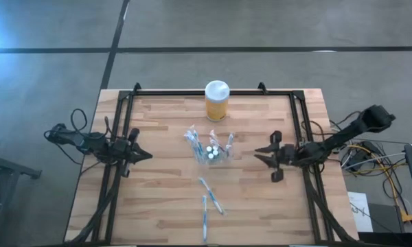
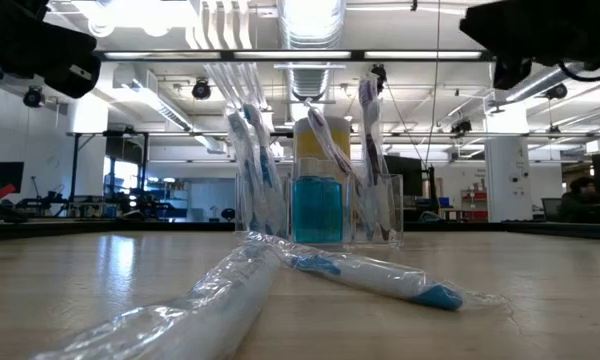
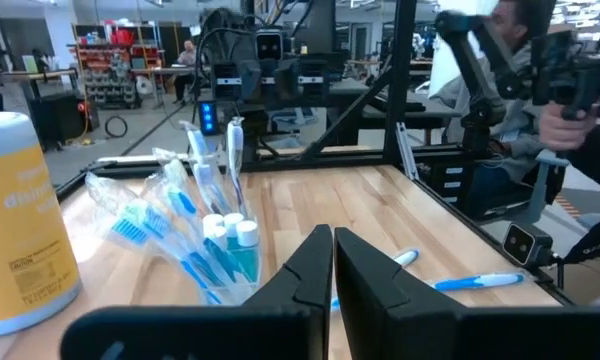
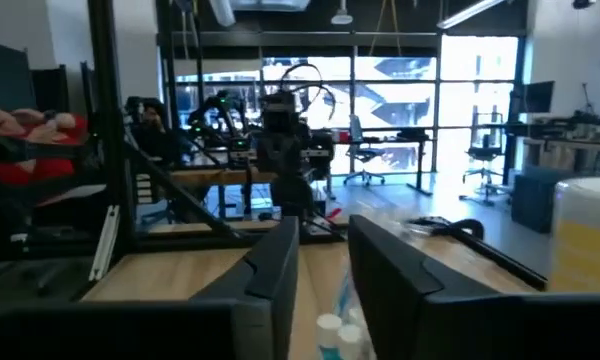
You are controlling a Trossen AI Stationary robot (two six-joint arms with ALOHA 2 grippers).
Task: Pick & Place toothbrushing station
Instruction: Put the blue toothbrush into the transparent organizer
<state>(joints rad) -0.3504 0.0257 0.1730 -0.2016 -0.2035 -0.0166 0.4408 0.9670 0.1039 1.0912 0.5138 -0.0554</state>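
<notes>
From above, the toothbrushing station [image 1: 211,149] is seen standing near the middle of the table [image 1: 158,206], stocked with wrapped brushes and small bottles, just in front of the yellow jar [image 1: 217,101]. The left hand [image 1: 139,155] is parked at the table's left side and the right hand [image 1: 264,154] at its right, both well apart from the station; nothing is held. Two wrapped toothbrushes [image 1: 211,197] lie loose nearer the front edge.

At table height, the station [image 2: 320,205] is seen upright, a blue bottle [image 2: 318,210] in its middle cup, with wrapped brushes [image 2: 360,275] lying before it.

In the left wrist view, the left hand [image 3: 333,262] is nearly clenched and empty, aimed towards the station [image 3: 212,250].

In the right wrist view, the right hand [image 4: 323,262] is released, a clear gap between its fingers, the station's bottle caps [image 4: 338,328] showing beyond.

The pick is judged not yet begun. The next move calls for one hand to be brought over the station, lowered around a cup wall, and closed without the brushes being tipped
</notes>
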